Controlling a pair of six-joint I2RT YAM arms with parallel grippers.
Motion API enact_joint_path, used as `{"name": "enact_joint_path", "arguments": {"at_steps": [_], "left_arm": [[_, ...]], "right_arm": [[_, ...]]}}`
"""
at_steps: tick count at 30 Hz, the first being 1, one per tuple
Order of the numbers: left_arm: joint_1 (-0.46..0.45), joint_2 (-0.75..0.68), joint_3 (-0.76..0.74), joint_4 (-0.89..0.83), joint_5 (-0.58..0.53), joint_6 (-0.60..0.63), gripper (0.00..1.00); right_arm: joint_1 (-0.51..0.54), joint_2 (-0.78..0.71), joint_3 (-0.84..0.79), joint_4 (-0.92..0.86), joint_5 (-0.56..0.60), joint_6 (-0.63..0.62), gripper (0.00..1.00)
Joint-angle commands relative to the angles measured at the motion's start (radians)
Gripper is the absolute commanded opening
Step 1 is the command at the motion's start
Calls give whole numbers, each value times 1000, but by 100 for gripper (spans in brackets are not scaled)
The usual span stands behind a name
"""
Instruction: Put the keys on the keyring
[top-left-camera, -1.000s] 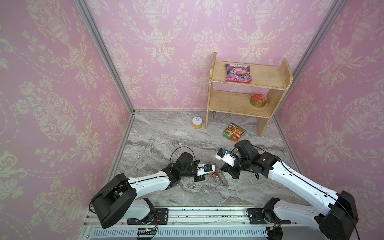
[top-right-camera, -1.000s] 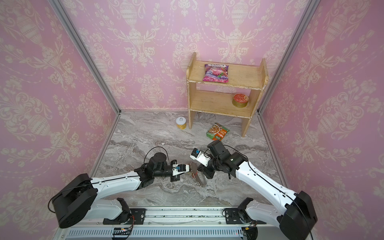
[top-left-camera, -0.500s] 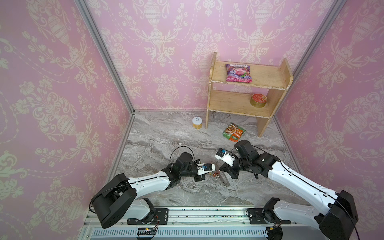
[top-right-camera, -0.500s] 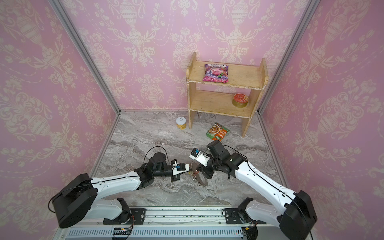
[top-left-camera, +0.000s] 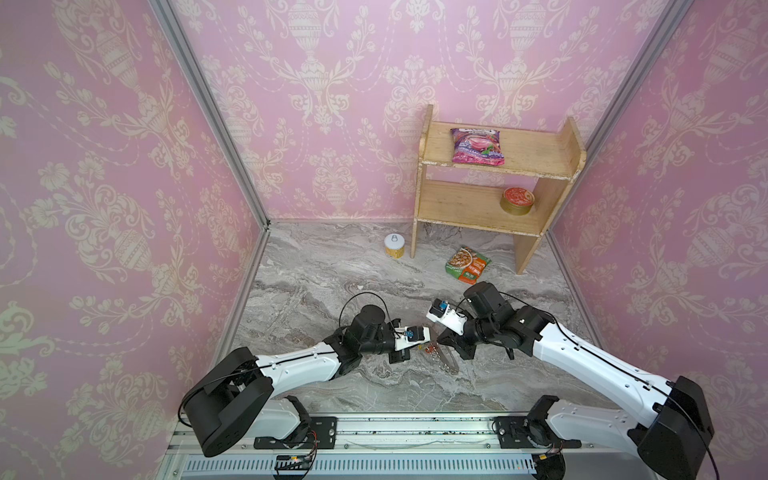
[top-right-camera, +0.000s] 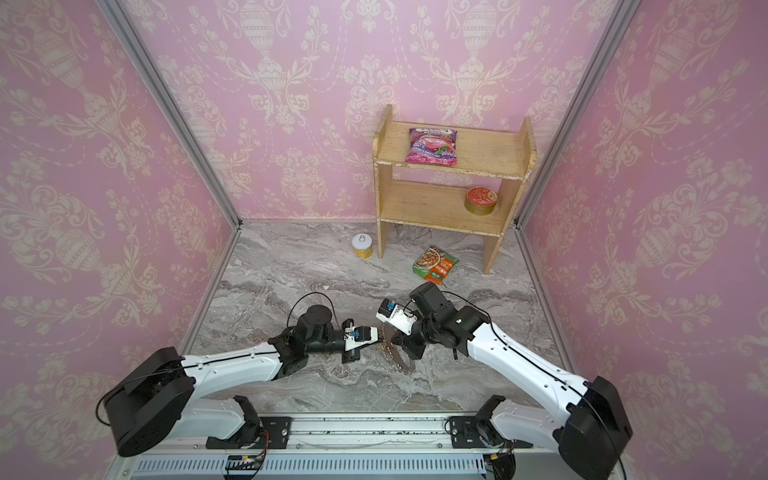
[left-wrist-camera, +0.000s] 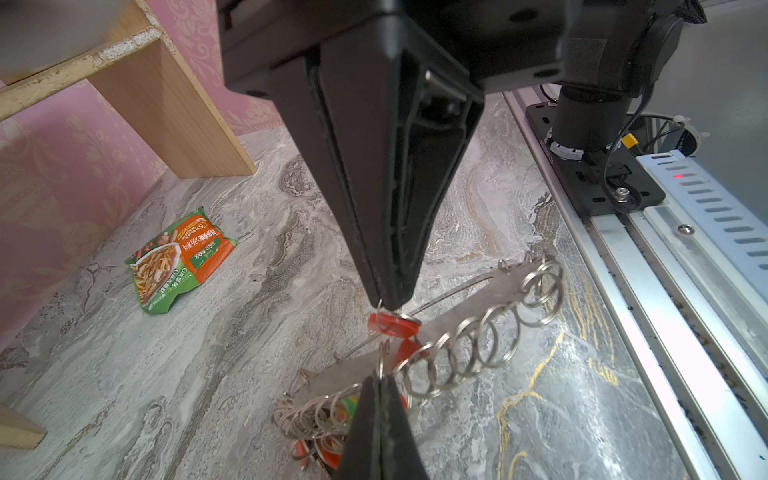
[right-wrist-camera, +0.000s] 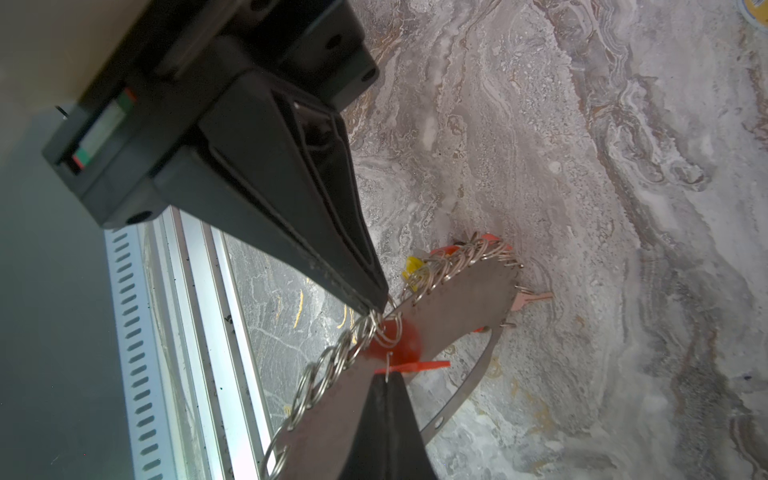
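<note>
The left arm (top-left-camera: 291, 365) and right arm (top-left-camera: 590, 361) have white shells, black joints and bulky black shoulder housings (top-left-camera: 226, 405). Thin black cables (top-left-camera: 353, 299) loop at the wrists. The left gripper (left-wrist-camera: 380, 380) and right gripper (left-wrist-camera: 388, 303) are black tapered wedges; white camera mounts (top-left-camera: 451, 322) perhaps carry blue parts.

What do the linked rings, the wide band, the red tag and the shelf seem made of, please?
The linked rings look like polished steel wire: silvery and glinting. The wide band seems thin sheet metal, matte grey, holding a stiff curve, though plastic is possible. The red tag looks like smooth plastic, evenly coloured. The shelf is bare pale wood with chipped edges.
</note>
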Motion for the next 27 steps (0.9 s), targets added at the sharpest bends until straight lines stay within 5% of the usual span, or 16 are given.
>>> {"name": "enact_joint_path", "arguments": {"at_steps": [1,27], "left_arm": [[4,-31,-1,17,39,-21,0],[2,-30,-9,28,43,-53,0]], "right_arm": [[8,-27,-7,44,35,-22,0],[24,-84,-95,111,26,-75,0]]}}
